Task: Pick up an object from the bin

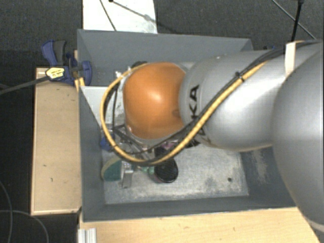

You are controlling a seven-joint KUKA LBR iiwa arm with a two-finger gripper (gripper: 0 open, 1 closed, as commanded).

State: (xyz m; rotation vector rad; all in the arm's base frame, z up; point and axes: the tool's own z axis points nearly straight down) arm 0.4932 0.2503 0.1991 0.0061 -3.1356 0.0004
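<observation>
**Low in the bin's near-left corner: claw down among the pieces, nothing seen lifted**

Low over the near-left part of the bin (217,173) floor, the claw (126,178) stands beneath the arm's orange cover (152,103), which hides most of it. Whether the claw is apart, together or clamped on anything cannot be told. Nothing is seen held in it.

**Location of the work piece.** The nearest piece is a dull green rounded thing (111,171). It lies on the floor in the near-left corner, just beside the claw on the view's left. Contact between the two cannot be confirmed. On the claw's other side lies a black round thing (167,172), near but apart from it.

**Progress.** In my judgement the approach is complete, since the claw sits at floor level among the pieces. A confirmed grip on one piece and a lift clear of the bin are outstanding. Every piece in sight lies on the floor.

**Count.**
- Dull green rounded thing: one.
- Black round thing: one.
- Small bright green bit (147,169), between the claw and the black thing: one, kind not determined.
- Blue bit (104,143), by the left wall: one, largely hidden.
- Magenta bit (168,146), under the arm: one, largely hidden.

That makes five pieces sighted. The arm covers much of the floor, so the count may be incomplete.
</observation>
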